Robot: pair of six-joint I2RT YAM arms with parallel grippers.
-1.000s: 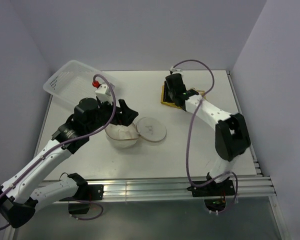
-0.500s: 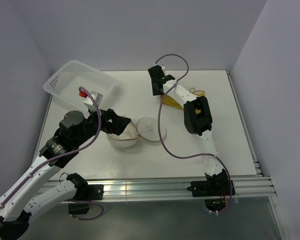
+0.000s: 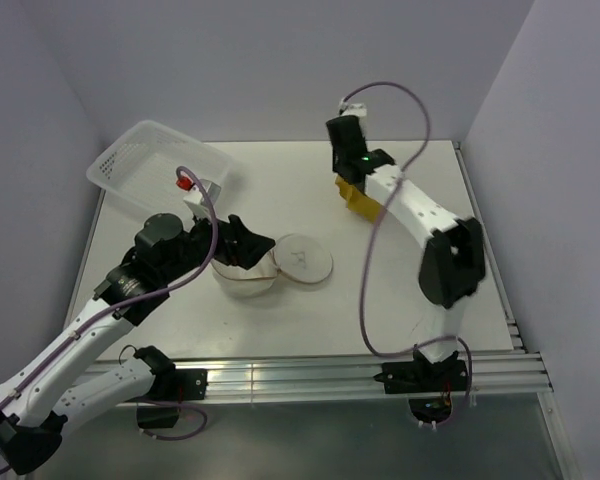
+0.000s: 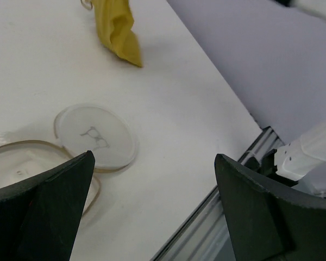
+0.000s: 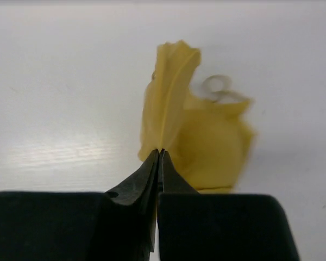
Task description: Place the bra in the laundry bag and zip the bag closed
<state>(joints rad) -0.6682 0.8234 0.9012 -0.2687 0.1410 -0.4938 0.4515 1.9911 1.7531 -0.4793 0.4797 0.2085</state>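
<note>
The bra is a yellow bunch of fabric at the back of the table, also in the right wrist view and the left wrist view. My right gripper is shut on a pinched fold of it. The laundry bag, a white mesh pouch with a tan hoop rim, stands open at the table's middle. Its round lid lies flat to the right. My left gripper hangs open over the bag's right side, holding nothing.
A white perforated plastic basket sits tilted at the back left corner. Grey walls close in the table at the back and on both sides. A metal rail runs along the near edge.
The right gripper has shut on the bra and has lifted, bunching the fabric. The left arm has shifted slightly near the bag, still open.
</note>
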